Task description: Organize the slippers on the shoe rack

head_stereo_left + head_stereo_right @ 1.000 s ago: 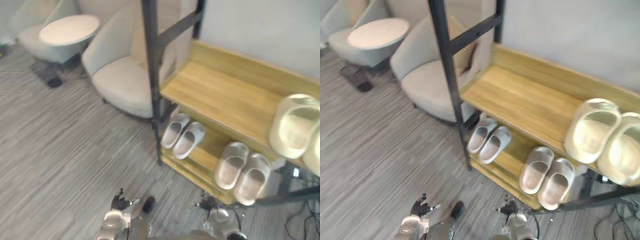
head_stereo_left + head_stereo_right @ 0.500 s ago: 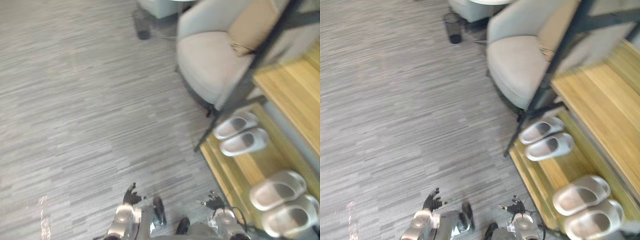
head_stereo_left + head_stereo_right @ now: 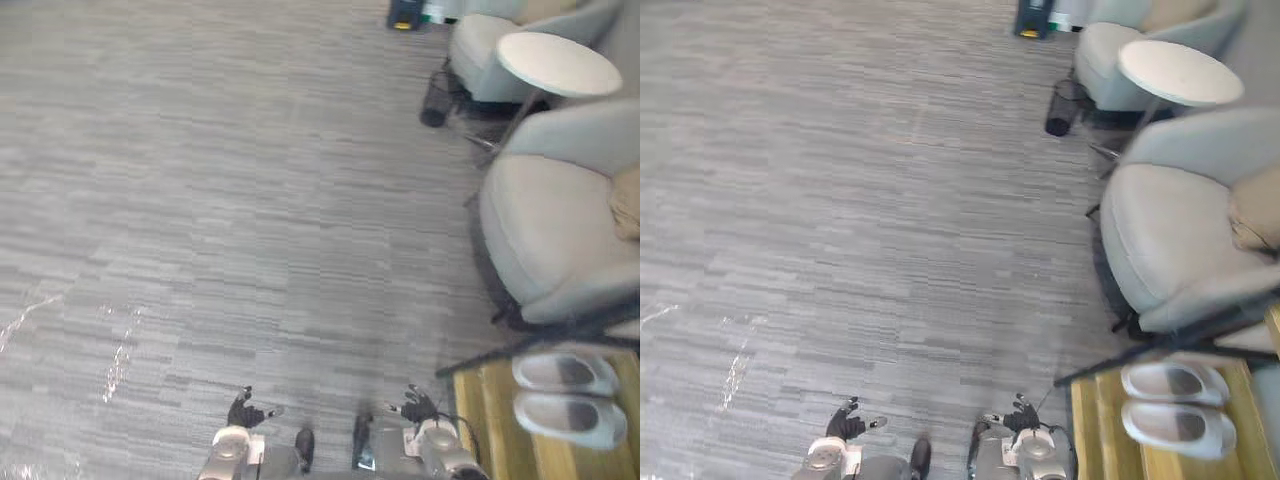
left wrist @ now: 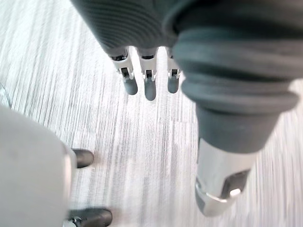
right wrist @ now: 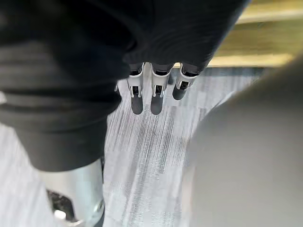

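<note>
Cam swung off shoe rack [image 3: 480, 425] onto floor [image 3: 200, 200]; left hand [image 4: 150, 89], right hand [image 5: 156, 104] empty.

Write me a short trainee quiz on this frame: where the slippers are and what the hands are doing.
1. True or false: the left hand and the right hand both have straight fingers and hold nothing.
2. The pair of slippers lies: A in the left hand; B on the low shelf of the shoe rack; C in the right hand.
3. Which seat stands right beside the end of the shoe rack?

Key: 1 true; 2 B; 3 the armchair.
</note>
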You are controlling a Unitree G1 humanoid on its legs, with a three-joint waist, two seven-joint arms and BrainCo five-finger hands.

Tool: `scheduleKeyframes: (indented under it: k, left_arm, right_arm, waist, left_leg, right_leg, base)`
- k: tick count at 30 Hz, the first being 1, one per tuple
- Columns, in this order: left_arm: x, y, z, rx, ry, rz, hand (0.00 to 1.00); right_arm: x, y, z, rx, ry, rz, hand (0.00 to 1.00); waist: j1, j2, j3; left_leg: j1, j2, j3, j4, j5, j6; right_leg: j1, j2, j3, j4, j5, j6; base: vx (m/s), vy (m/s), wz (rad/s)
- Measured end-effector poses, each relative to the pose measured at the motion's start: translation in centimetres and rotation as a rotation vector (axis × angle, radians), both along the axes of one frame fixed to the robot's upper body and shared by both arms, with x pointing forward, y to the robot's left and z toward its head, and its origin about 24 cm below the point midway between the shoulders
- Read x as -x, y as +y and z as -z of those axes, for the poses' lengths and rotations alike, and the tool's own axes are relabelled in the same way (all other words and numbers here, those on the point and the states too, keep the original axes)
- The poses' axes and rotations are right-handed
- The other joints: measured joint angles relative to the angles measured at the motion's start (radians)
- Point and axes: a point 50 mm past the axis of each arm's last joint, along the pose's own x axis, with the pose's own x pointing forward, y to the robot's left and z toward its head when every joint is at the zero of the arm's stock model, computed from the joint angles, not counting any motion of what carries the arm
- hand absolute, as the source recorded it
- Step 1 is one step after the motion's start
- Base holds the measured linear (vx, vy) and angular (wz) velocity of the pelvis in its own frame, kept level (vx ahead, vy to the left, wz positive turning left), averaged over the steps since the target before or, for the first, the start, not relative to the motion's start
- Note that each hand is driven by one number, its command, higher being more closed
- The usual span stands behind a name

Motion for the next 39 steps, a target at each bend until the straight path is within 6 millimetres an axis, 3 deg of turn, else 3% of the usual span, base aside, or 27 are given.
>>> scheduleKeyframes:
  k: [2,4,6,8,11,12,13,14,15,18,19,20,21,22,23,25,27,29,30,31,32,33,35,36,37,38,39]
  left_arm:
    - [0.7,0.2,0.2,0.009,0.012,-0.043,0.00]
    - [0.5,0.6,-0.2,0.029,-0.028,-0.122,0.00]
    - [0.6,1.1,-0.4,0.025,-0.041,-0.149,0.00]
    - [-0.4,1.4,-0.9,0.019,-0.079,-0.145,0.00]
    - [-1.7,1.6,-1.6,0.019,-0.121,-0.145,0.00]
    - [-1.9,1.6,-1.7,0.020,-0.128,-0.146,0.00]
    - [-1.8,1.3,-1.6,0.033,-0.127,-0.152,0.00]
    - [-2.2,1.5,-1.8,0.029,-0.138,-0.154,0.00]
    - [-2.6,1.8,-2.0,0.022,-0.145,-0.150,0.00]
    - [-2.5,2.0,-1.9,0.028,-0.144,-0.174,0.00]
    - [-2.5,2.0,-1.9,0.028,-0.144,-0.174,0.00]
    - [-1.9,2.1,-1.5,0.019,-0.114,-0.170,0.00]
    - [-1.4,2.4,-1.2,0.009,-0.084,-0.167,0.00]
    - [-1.2,2.5,-1.1,0.006,-0.077,-0.166,0.00]
    - [-0.4,2.7,-0.8,-0.005,-0.051,-0.163,0.00]
    - [0.0,2.7,-0.6,-0.007,-0.039,-0.161,0.00]
    - [0.3,2.6,-0.5,-0.001,-0.030,-0.165,0.00]
    - [-0.2,2.2,-0.6,0.008,-0.043,-0.162,0.00]
    - [-0.5,2.3,-0.8,0.006,-0.053,-0.157,0.00]
    - [-0.6,2.4,-0.8,0.001,-0.058,-0.154,0.00]
    - [-0.5,2.4,-0.8,0.002,-0.056,-0.154,0.00]
    - [-0.2,2.1,-0.6,0.012,-0.045,-0.160,0.00]
    - [0.1,1.6,-0.4,0.025,-0.038,-0.166,0.00]
    - [0.4,1.3,-0.2,0.041,-0.030,-0.186,0.00]
    - [0.8,0.6,0.0,0.075,-0.023,-0.232,0.00]
    - [1.0,0.4,0.1,0.083,-0.020,-0.247,0.00]
    - [1.4,0.5,0.0,0.089,-0.029,-0.277,0.00]
  right_arm:
    - [-0.4,0.0,-0.1,-0.001,-0.010,0.006,0.00]
    - [-1.0,0.4,-0.5,-0.002,-0.035,-0.021,0.00]
    - [-1.0,1.2,-0.5,-0.017,-0.044,-0.035,0.00]
    - [-1.3,1.5,-0.6,-0.032,-0.056,-0.019,0.00]
    - [-2.2,1.4,-1.0,-0.027,-0.078,-0.020,0.00]
    - [-2.4,1.4,-1.1,-0.023,-0.085,-0.021,0.00]
    - [-2.6,1.1,-1.2,-0.012,-0.089,-0.019,0.00]
    - [-2.9,1.6,-1.2,-0.021,-0.091,-0.023,0.00]
    - [-3.1,2.1,-1.3,-0.028,-0.098,-0.037,0.00]
    - [-4.0,2.4,-1.7,-0.034,-0.121,-0.046,0.00]
    - [-4.0,2.4,-1.7,-0.034,-0.121,-0.046,0.00]
    - [-3.7,2.6,-1.6,-0.043,-0.114,-0.049,0.00]
    - [-3.5,2.7,-1.5,-0.050,-0.107,-0.058,0.00]
    - [-3.4,2.7,-1.4,-0.051,-0.103,-0.060,0.00]
    - [-2.6,2.7,-1.1,-0.055,-0.085,-0.061,0.00]
    - [-2.5,2.7,-1.0,-0.056,-0.080,-0.061,0.00]
    - [-2.5,2.4,-1.0,-0.046,-0.084,-0.066,0.00]
    - [-2.8,2.1,-1.2,-0.036,-0.095,-0.069,0.00]
    - [-3.0,2.0,-1.3,-0.035,-0.095,-0.068,0.00]
    - [-2.6,1.9,-1.1,-0.033,-0.086,-0.065,0.00]
    - [-2.6,1.9,-1.1,-0.032,-0.085,-0.065,0.00]
    - [-2.5,1.5,-1.1,-0.022,-0.078,-0.064,0.00]
    - [-2.6,1.4,-1.1,-0.023,-0.080,-0.054,0.00]
    - [-2.7,1.2,-1.2,-0.025,-0.089,-0.037,0.00]
    - [-2.6,0.8,-1.4,-0.016,-0.097,-0.033,0.00]
    - [-2.5,0.8,-1.4,-0.016,-0.099,-0.036,0.00]
    - [-2.4,1.3,-1.4,-0.021,-0.105,-0.052,0.00]
  waist:
    - [0.019,0.029,-0.004]
    - [0.023,0.069,0.018]
    - [0.034,0.061,0.027]
    - [0.045,0.038,0.037]
    - [0.074,0.013,0.055]
    - [0.075,0.007,0.060]
    - [0.082,0.022,0.056]
    - [0.094,-0.010,0.064]
    - [0.096,-0.030,0.062]
    - [0.103,-0.037,0.063]
    - [0.103,-0.037,0.063]
    - [0.108,-0.043,0.067]
    - [0.099,-0.039,0.069]
    - [0.097,-0.039,0.069]
    - [0.088,-0.033,0.073]
    - [0.071,-0.021,0.078]
    - [0.060,-0.020,0.082]
    - [0.047,-0.011,0.087]
    - [0.037,-0.019,0.084]
    - [0.030,-0.030,0.080]
    - [0.026,-0.029,0.080]
    - [0.017,-0.023,0.065]
    - [0.021,0.010,0.049]
    - [0.015,0.037,0.051]
    - [0.011,0.072,0.053]
    - [0.013,0.080,0.054]
    - [0.026,0.091,0.049]
  left_leg:
    - [-0.026,0.044,0.042,0.114,-0.047,-0.043]
    - [-0.216,0.155,0.203,0.607,-0.080,-0.124]
    - [-0.278,0.245,0.301,0.766,-0.089,-0.109]
    - [-0.340,0.277,0.328,0.775,-0.099,-0.092]
    - [-0.436,0.232,0.334,0.498,-0.069,-0.061]
    - [-0.442,0.209,0.327,0.367,-0.008,-0.057]
    - [-0.430,0.192,0.301,0.192,0.164,-0.060]
    - [-0.419,0.156,0.316,0.196,0.177,-0.041]
    - [-0.423,0.135,0.318,0.194,0.161,-0.029]
    - [-0.407,0.111,0.325,0.297,0.034,0.011]
    - [-0.407,0.111,0.325,0.297,0.034,0.011]
    - [-0.308,0.090,0.339,0.304,-0.044,0.026]
    - [-0.239,0.086,0.341,0.293,-0.077,0.033]
    - [-0.216,0.085,0.341,0.285,-0.084,0.035]
    - [-0.105,0.085,0.332,0.212,-0.097,0.040]
    - [-0.033,0.088,0.318,0.145,-0.097,0.040]
    - [0.082,0.101,0.313,0.060,-0.103,0.047]
    - [0.136,0.124,0.291,0.021,-0.116,0.045]
    - [0.174,0.128,0.266,-0.012,-0.120,0.041]
    - [0.211,0.121,0.249,-0.037,-0.133,0.017]
    - [0.224,0.122,0.237,-0.038,-0.140,0.005]
    - [0.253,0.140,0.195,-0.021,-0.150,-0.011]
    - [0.213,0.166,0.154,0.087,-0.141,-0.026]
    - [0.159,0.177,0.151,0.251,-0.107,-0.075]
    - [0.083,0.198,0.160,0.479,-0.006,-0.100]
    - [0.060,0.205,0.161,0.547,0.046,-0.112]
    - [-0.039,0.258,0.204,0.797,0.127,-0.129]
  right_leg:
    - [0.049,0.040,-0.010,-0.032,-0.014,-0.021]
    - [0.157,0.109,-0.026,-0.083,-0.033,-0.056]
    - [0.247,0.127,-0.026,-0.126,-0.048,-0.067]
    - [0.327,0.121,-0.023,-0.185,-0.051,-0.065]
    - [0.413,0.065,-0.028,-0.252,-0.071,-0.031]
    - [0.431,0.046,-0.030,-0.252,-0.078,-0.020]
    - [0.452,0.041,-0.021,-0.249,-0.091,0.002]
    - [0.463,0.012,-0.012,-0.250,-0.100,0.019]
    - [0.451,-0.009,-0.004,-0.244,-0.075,0.024]
    - [0.409,-0.048,0.049,-0.050,-0.005,0.108]
    - [0.409,-0.048,0.049,-0.050,-0.005,0.108]
    - [0.282,-0.092,0.117,0.333,0.072,0.137]
    - [0.185,-0.105,0.126,0.580,0.065,0.117]
    - [0.158,-0.110,0.117,0.632,0.060,0.110]
    - [0.056,-0.118,0.052,0.749,0.024,0.050]
    - [-0.011,-0.106,0.004,0.722,-0.006,0.040]
    - [-0.106,-0.057,-0.060,0.505,-0.051,0.043]
    - [-0.146,0.008,-0.084,0.245,-0.028,0.043]
    - [-0.157,0.051,-0.076,-0.038,0.074,0.062]
    - [-0.166,0.068,-0.042,-0.168,0.182,0.055]
    - [-0.164,0.072,-0.030,-0.169,0.218,0.045]
    - [-0.163,0.089,0.010,-0.108,0.282,-0.040]
    - [-0.163,0.101,-0.012,-0.055,0.221,-0.049]
    - [-0.129,0.111,-0.038,-0.040,0.171,-0.053]
    - [-0.056,0.132,-0.051,-0.057,0.133,-0.056]
    - [-0.030,0.135,-0.050,-0.067,0.123,-0.057]
    - [0.069,0.151,-0.039,-0.103,0.078,-0.060]
  base:
    - [0.30,-0.145,-0.08]
    - [0.39,-0.136,-0.10]
    - [0.50,-0.078,-0.09]
    - [0.54,-0.020,0.01]
    - [0.44,0.131,0.03]
    - [0.65,0.267,0.08]
    - [0.57,0.239,0.07]
    - [0.55,0.210,0.15]
    - [0.55,0.209,0.22]
    - [0.51,0.231,0.09]
    - [0.53,0.264,-0.08]
    - [0.52,0.224,-0.12]
    - [0.52,0.198,-0.13]
    - [0.61,0.173,-0.05]
    - [0.59,0.136,0.03]
    - [0.48,0.080,0.08]
    - [0.49,0.006,0.06]
    - [0.47,-0.049,0.33]
    - [0.55,-0.101,0.64]
    - [0.55,-0.122,0.67]
    - [0.60,-0.171,0.67]
    - [0.78,-0.237,0.50]
    - [0.68,-0.194,0.31]
    - [0.65,-0.135,0.18]
    - [0.65,-0.135,0.15]
    - [0.72,-0.078,0.03]
    - [0.57,-0.002,-0.06]
